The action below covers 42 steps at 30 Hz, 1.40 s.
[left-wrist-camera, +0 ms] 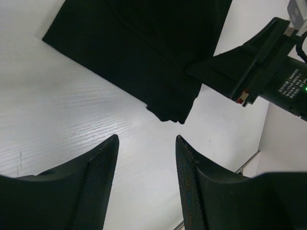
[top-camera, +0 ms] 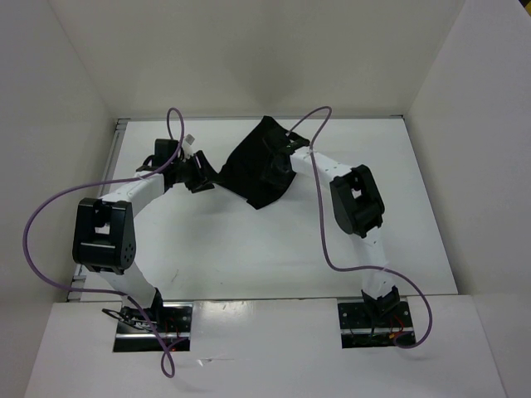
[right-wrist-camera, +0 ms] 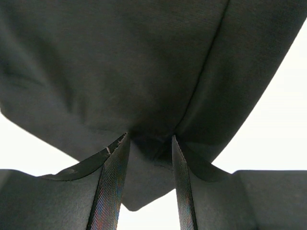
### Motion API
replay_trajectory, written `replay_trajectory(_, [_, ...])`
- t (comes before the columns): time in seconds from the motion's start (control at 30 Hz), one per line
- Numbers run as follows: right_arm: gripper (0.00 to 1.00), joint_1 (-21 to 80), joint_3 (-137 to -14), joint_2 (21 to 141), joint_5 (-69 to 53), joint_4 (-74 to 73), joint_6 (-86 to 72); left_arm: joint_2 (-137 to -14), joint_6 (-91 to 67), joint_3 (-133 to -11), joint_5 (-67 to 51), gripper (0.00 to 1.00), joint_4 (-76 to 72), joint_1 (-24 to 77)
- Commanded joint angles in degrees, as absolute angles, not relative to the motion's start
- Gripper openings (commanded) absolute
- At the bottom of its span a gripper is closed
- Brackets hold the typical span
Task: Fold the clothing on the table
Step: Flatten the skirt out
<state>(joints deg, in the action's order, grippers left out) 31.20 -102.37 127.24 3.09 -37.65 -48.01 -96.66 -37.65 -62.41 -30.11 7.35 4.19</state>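
The left gripper (left-wrist-camera: 146, 143) hangs over the white table (top-camera: 249, 249) toward its far left corner, jaws spread wide with nothing between them, just short of a corner of the cloth. The black clothing (top-camera: 249, 170) sits bunched by the table's far edge, about midway along it. At its right side the right gripper (right-wrist-camera: 148, 139) has its jaws partly closed, closing over a fold of the fabric.

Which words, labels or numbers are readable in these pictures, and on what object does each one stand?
White printed label on the black body behind the right pincer: several lines, too small and blurred to read.
Clothing and table: no text.
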Motion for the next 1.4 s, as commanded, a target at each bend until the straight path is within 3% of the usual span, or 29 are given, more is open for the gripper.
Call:
replay_trajectory(0.0, [0.46,31.82,-101.70,128.14,4.66,-39.38,-48.43,-96.94,-36.83,-61.61,-31.29,0.58,6.50,4.22])
replay_trajectory(0.13, [0.31,31.82,-100.63,128.67,4.66,-38.76,-48.43,-96.94,-36.83,-61.61,-31.29,0.58,6.50,4.22])
replay_trajectory(0.17, [0.14,31.82,-100.63,128.67,4.66,-38.76,-48.43,-96.94,-36.83,-61.61,-31.29,0.58,6.50,4.22])
replay_trajectory(0.23, [0.00,32.34,-101.16,127.98,5.80,-38.76,-48.43,-96.94,-36.83,-61.61,-31.29,0.58,5.98,4.22])
replay_trajectory(0.5, [0.00,35.77,-109.31,118.22,12.74,-43.76,-44.30,-96.94,-36.83,-61.08,-31.29,0.58,5.98,4.22])
replay_trajectory(0.67, [0.00,36.39,-115.66,116.28,10.73,-46.76,-41.23,-97.47,-37.35,-61.08,-31.29,0.58,5.98,4.22])
replay_trajectory(0.8, [0.00,36.39,-114.26,116.28,10.72,-46.76,-40.61,-97.47,-37.35,-61.08,-32.60,0.58,5.45,4.22])
replay_trajectory(0.9, [0.00,36.39,-111.01,116.28,9.49,-45.70,-40.61,-97.99,-36.65,-59.86,-40.67,0.58,0.38,4.22])
replay_trajectory(1.0, [0.00,36.39,-108.90,117.50,7.48,-43.59,-41.13,-98.00,-34.73,-59.85,-44.82,0.49,0.34,5.53])
replay_trajectory(1.3, [0.00,36.39,-107.67,119.71,5.19,-41.84,-41.13,-94.49,-34.54,-56.26,-55.55,0.48,-1.05,8.34])
replay_trajectory(1.37, [0.00,36.39,-107.67,120.41,4.58,-41.84,-41.13,-94.48,-32.61,-55.73,-55.55,0.44,0.69,9.84])
